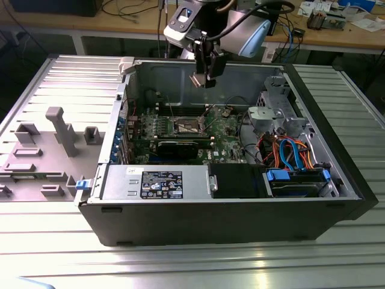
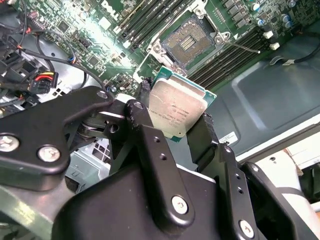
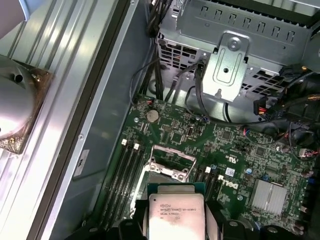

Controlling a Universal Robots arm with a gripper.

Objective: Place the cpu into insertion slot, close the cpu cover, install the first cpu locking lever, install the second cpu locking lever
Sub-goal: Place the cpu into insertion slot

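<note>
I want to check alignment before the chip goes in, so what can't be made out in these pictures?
Second wrist view: the side edges of the cpu are covered by fingers of the gripper; its underside faces away.
First wrist view: the cpu is cut off by the picture's edge and hides part of the insertion slot.
Exterior view: the contacts of the insertion slot are too small to make out.

A matte black claw (image 2: 172, 119) with silver screws (image 2: 180, 204), a pale blue-grey arm (image 1: 249, 33) and a black cable (image 1: 238, 18).
</note>
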